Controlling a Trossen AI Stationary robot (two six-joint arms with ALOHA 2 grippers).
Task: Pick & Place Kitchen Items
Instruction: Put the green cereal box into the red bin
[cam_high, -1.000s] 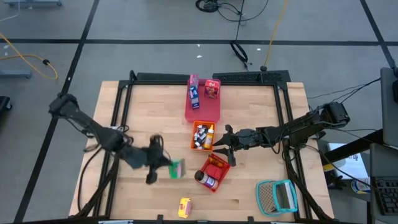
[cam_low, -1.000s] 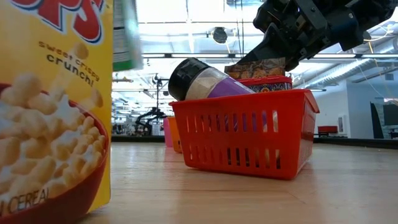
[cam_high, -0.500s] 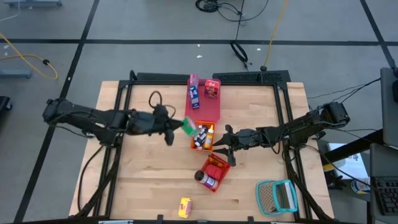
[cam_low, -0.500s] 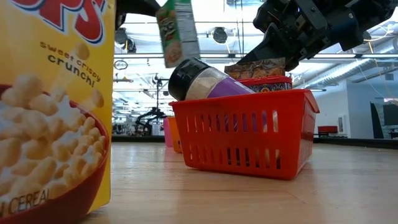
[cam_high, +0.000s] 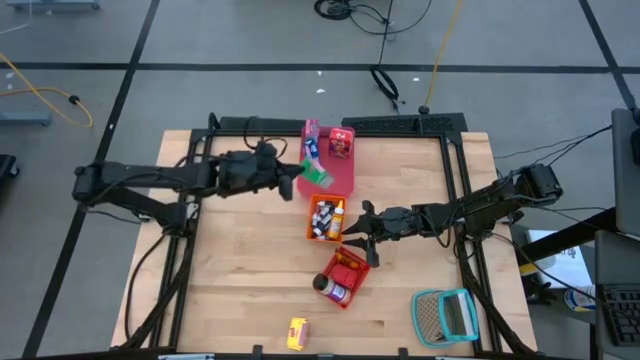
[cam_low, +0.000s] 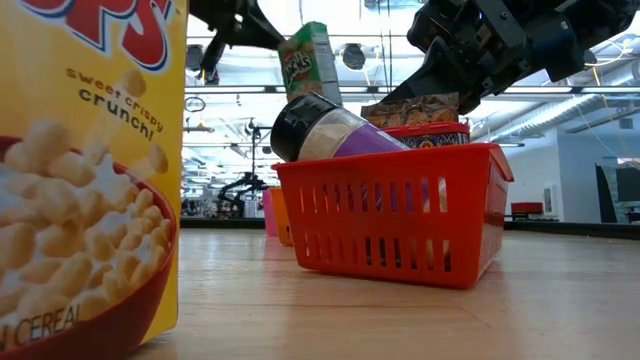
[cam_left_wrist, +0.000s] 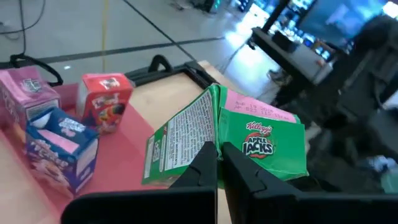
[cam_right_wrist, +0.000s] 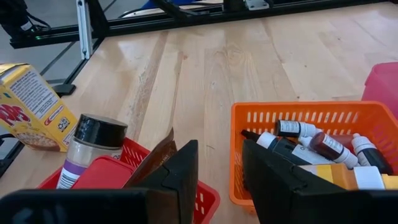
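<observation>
Wooden counter (cam_high: 240, 270) inside a black frame, grey floor around it, bright workshop behind in the low view. Left gripper (cam_high: 300, 174) is reached across to the pink tray (cam_high: 342, 178), fingers (cam_left_wrist: 208, 163) closed on the green carton (cam_high: 318, 175), pinching its lower edge; carton hangs tilted above the tray's near side. In the left wrist view the blue carton (cam_left_wrist: 59, 149), pink carton (cam_left_wrist: 28, 94) and red carton (cam_left_wrist: 104, 99) stand on the tray beyond it.

Right gripper (cam_high: 365, 237) hovers between the orange basket (cam_high: 326, 217) and the red basket (cam_high: 345, 275), fingers (cam_right_wrist: 180, 171) parted with a clear gap, holding nothing. Bottles (cam_right_wrist: 311, 144) lie in the orange basket. Dark-lidded jar (cam_right_wrist: 88, 149) and red container (cam_right_wrist: 112, 174) sit in the red basket. Yellow carton (cam_high: 296, 333) is alone near the front edge, well apart from everything. Teal mesh item (cam_high: 445, 314) at the front right.

Handling, judged: green carton looks light, thin cardboard, crushable and likely to pivot in an edge pinch; a grip across the flat faces near the middle is safer. Free slot looks to be beside the blue carton.
</observation>
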